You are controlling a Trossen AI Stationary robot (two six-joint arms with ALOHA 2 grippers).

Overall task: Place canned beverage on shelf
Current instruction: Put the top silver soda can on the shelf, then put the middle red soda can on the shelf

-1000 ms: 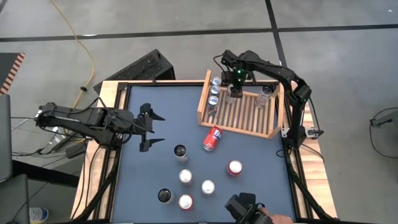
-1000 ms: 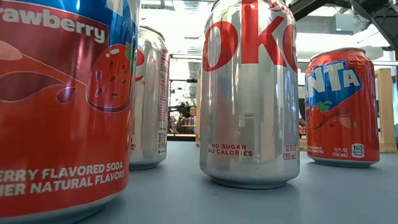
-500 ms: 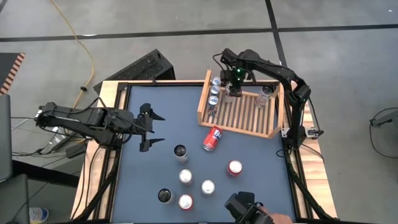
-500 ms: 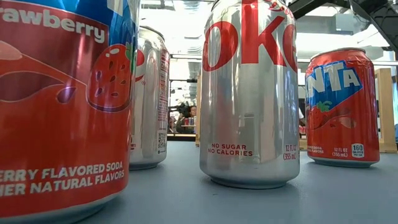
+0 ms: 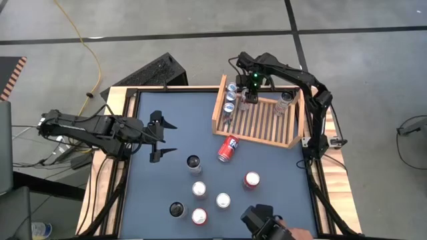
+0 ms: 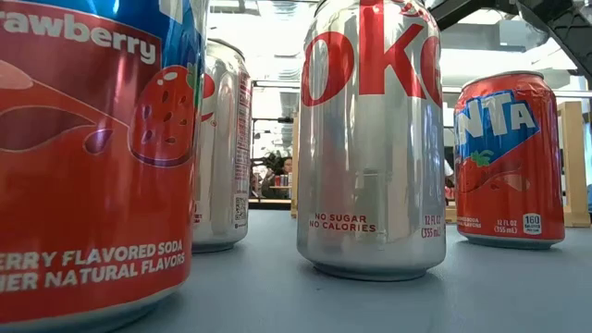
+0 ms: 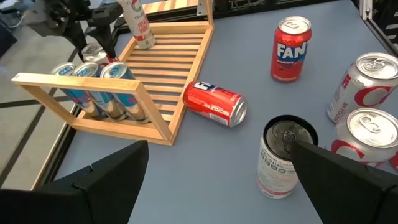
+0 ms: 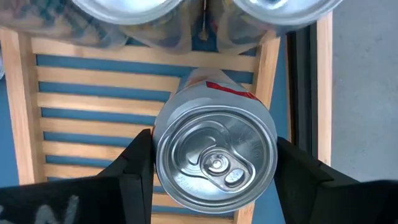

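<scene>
tabletop carries shelf, one toppled can, six upright cans; four cans on shelf.

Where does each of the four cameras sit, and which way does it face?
High view: overhead, straight down on the table, shelf, both arms.
Low view: table-top height, level across past a Diet Coke can; an arm visible at top right.
Left wrist view: behind the open left pincer, facing the shelf.
Right wrist view: above the right pincer, looking down on its silver can.
Shared: left wrist and high views show the tipped red can.
</scene>
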